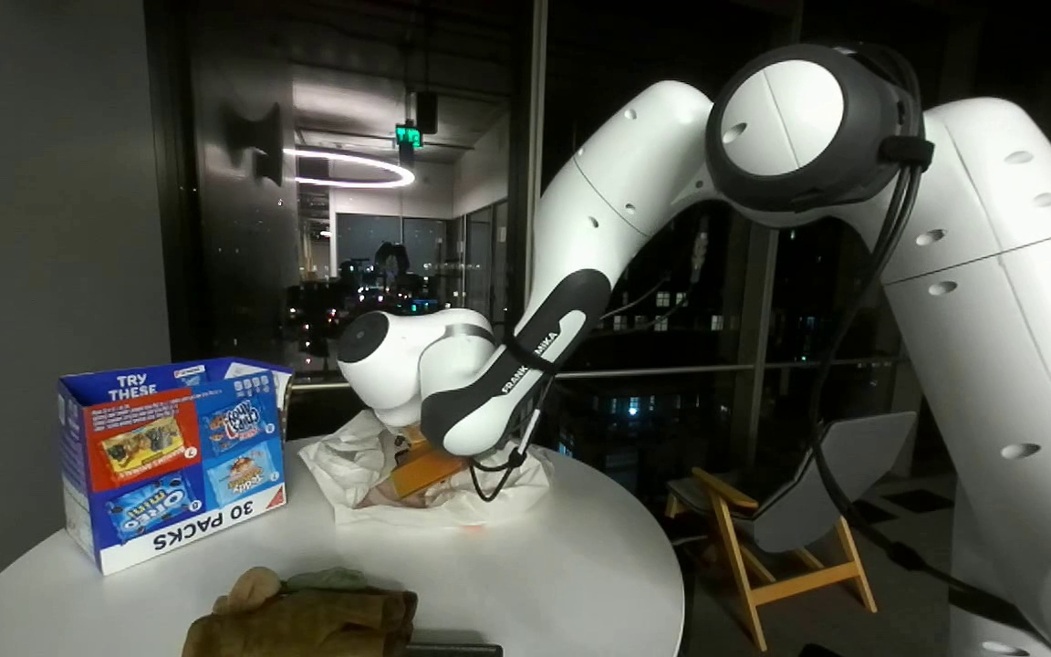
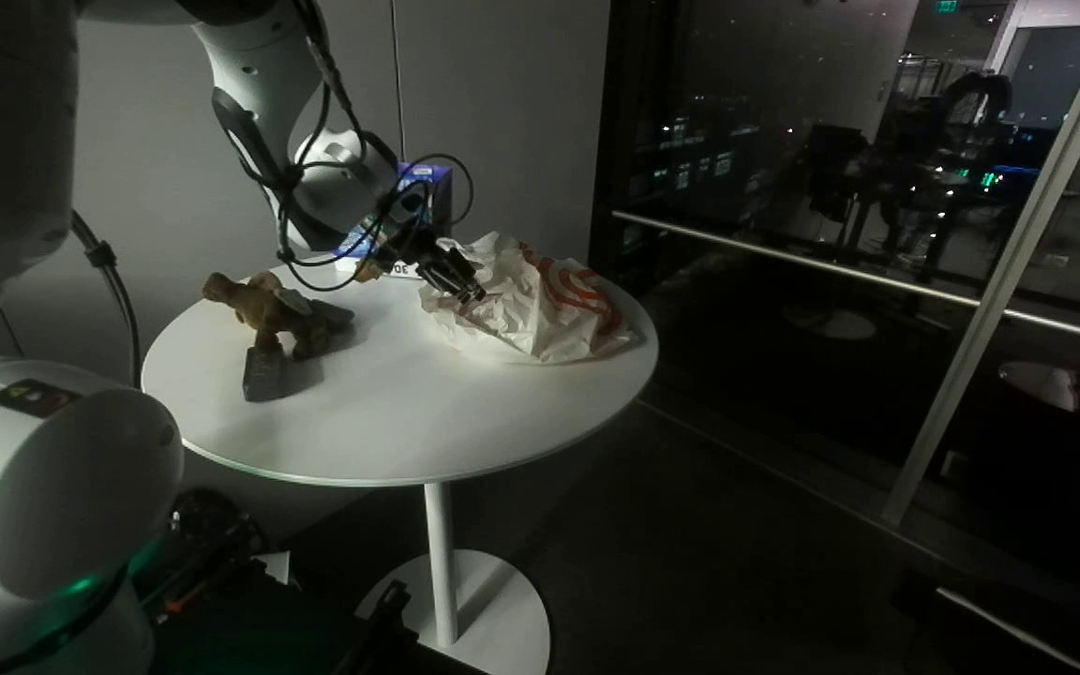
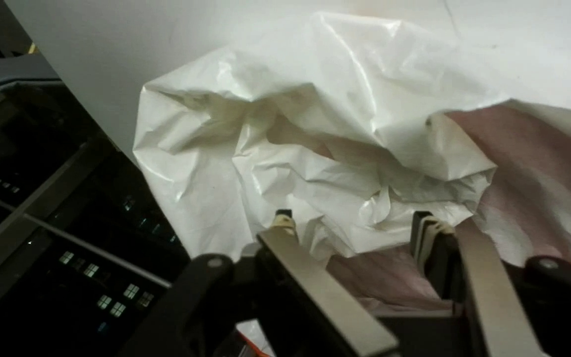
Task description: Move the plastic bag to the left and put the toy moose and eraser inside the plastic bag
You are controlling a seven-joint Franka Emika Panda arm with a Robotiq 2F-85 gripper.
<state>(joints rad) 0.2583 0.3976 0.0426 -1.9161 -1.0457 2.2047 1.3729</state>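
The white plastic bag (image 1: 343, 484) lies crumpled on the round table, with orange-red print showing in an exterior view (image 2: 521, 314). The brown toy moose (image 2: 268, 305) stands near the table's other side and is partly cut off in an exterior view (image 1: 306, 625). A dark block that looks like the eraser (image 2: 263, 372) rests against the moose; its end shows in an exterior view (image 1: 454, 650). My gripper (image 2: 470, 289) is at the bag, pointing down at a slant. In the wrist view the gripper (image 3: 355, 217) is open, with bag folds (image 3: 315, 183) beyond and between the fingers.
A blue snack box (image 1: 179, 470) stands on the table beside the bag; it is partly behind the arm in an exterior view (image 2: 426, 192). The round white table (image 2: 390, 422) has its edge close to the bag. A chair (image 1: 790, 511) and windows stand beyond.
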